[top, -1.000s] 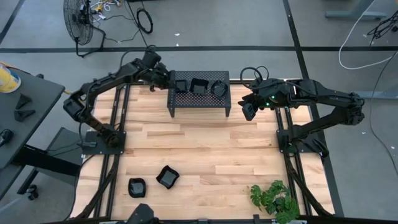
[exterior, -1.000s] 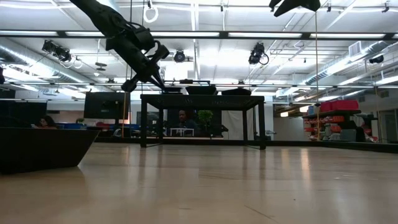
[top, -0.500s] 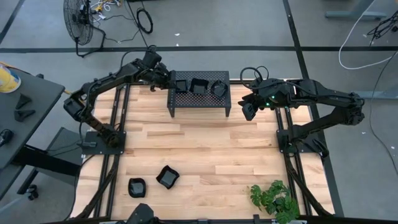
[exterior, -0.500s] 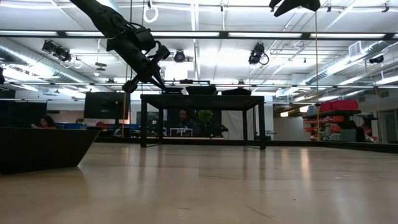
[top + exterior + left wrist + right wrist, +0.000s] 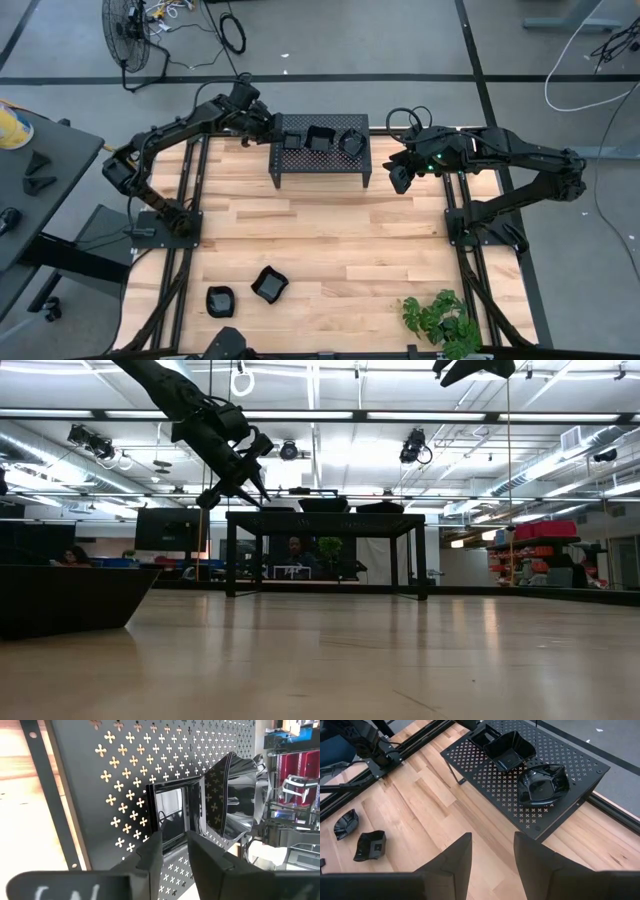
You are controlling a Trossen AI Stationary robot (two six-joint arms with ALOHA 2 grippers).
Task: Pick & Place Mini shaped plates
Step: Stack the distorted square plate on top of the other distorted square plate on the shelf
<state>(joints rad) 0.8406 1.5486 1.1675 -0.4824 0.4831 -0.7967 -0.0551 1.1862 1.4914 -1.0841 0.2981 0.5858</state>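
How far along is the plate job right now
Done: three plates sit on the perforated stand, the square plate just placed. In hand: the left gripper is at its edge, letting go. The right gripper waits beside the stand. Left: two plates on the table.

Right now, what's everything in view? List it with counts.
mini shaped plates on stand: 3, glossy black, in a row along the stand's middle
mini shaped plates on table: 2, black, near-left part of the tabletop
stand: 1, black perforated metal, far middle of table
table: 1, light wood planks
plant: 1, green, near-right corner
fan: 1, black, on the floor, far left
left gripper: at the stand's left end, jaws astride the left plate's rim
right gripper: jaws open, empty, right of the stand
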